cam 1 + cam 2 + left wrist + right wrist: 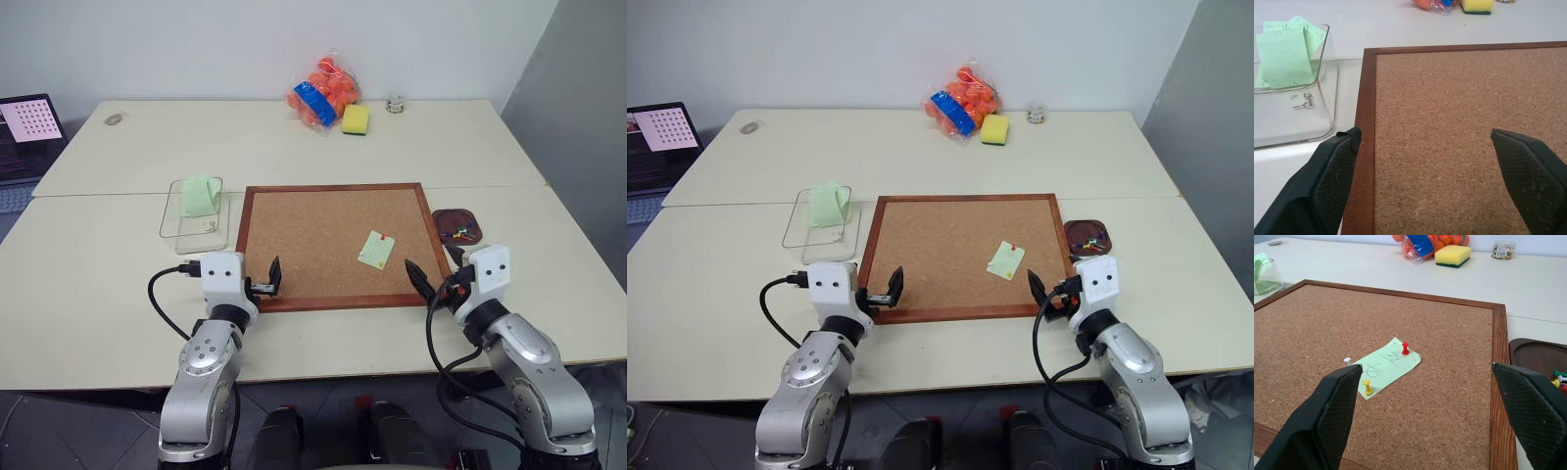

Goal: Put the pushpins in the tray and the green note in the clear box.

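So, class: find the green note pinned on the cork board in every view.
Left eye: green note, board's right side.
Right eye: note, same place.
Left wrist: that note is absent.
Right wrist: note, centre.
Shared landmark: yellow sponge.

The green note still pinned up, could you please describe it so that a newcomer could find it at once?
Start at the large wood-framed cork board in the middle of the table. The green note lies on the cork toward its right side, near the tray. Unlike the green notes standing in the clear box, it lies flat, with scribbles and red, yellow and white pushpins.
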